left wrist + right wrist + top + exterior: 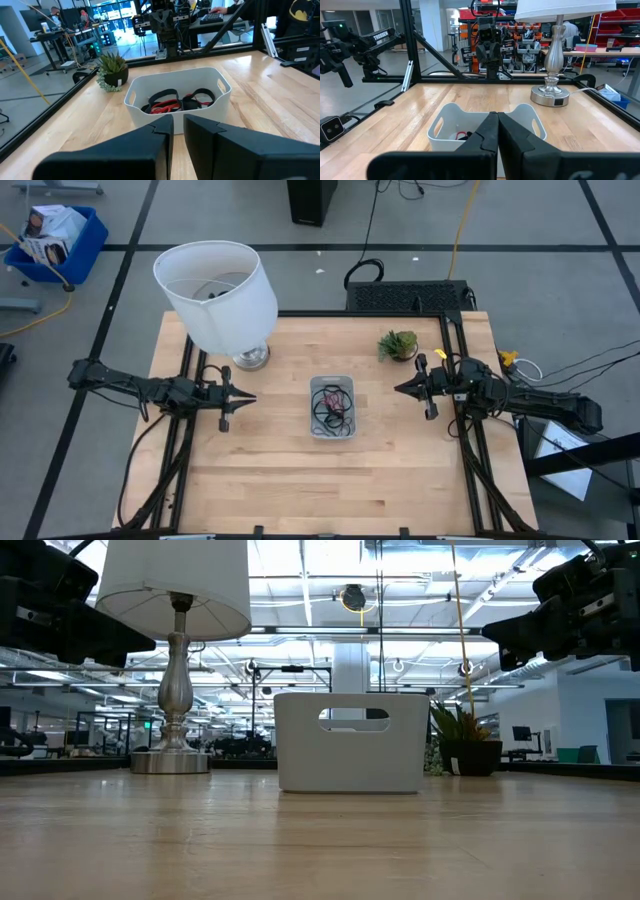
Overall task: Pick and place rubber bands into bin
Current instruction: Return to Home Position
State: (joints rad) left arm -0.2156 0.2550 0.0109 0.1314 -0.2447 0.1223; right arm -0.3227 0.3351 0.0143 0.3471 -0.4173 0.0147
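Observation:
The pale grey bin stands at the table's middle, and black and red rubber bands lie inside it; they also show in the left wrist view. My left gripper hovers left of the bin, pointing at it, fingers nearly together with a narrow gap, holding nothing. My right gripper hovers right of the bin, pointing at it, fingers shut and empty. The bin also shows in the low view and in the right wrist view.
A lamp with a white shade and a metal base stands at the far left. A small potted plant stands at the far right. Bare wooden table lies on the bin's near side.

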